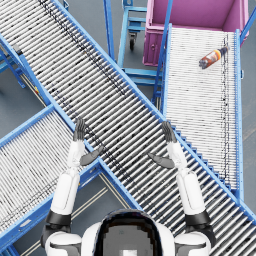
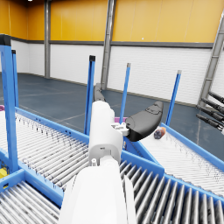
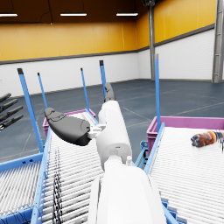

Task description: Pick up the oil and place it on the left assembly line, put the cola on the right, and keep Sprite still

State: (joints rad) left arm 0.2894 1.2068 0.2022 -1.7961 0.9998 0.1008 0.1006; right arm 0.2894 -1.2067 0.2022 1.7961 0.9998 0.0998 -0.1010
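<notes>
Two dark hands, the left hand [image 1: 80,144] and right hand [image 1: 171,147], hover with fingers spread, holding nothing, above the middle conveyor [image 1: 115,110], one of three blue-framed grey roller lines. Farther off, one orange-and-brown plastic bottle [image 1: 212,57] lies on its side on the right conveyor [image 1: 200,115], near one purple bin [image 1: 200,12].

A wide roller conveyor [image 1: 100,90] with blue side rails runs diagonally across the middle. Beyond its far edge a magenta bin [image 1: 152,47] stands on the grey floor [image 1: 85,15], with a blue wheeled frame [image 1: 131,22] just beside it. Blue posts [image 2: 89,94] rise from the rails. The hall wall [image 2: 153,19] is yellow above and white below.
</notes>
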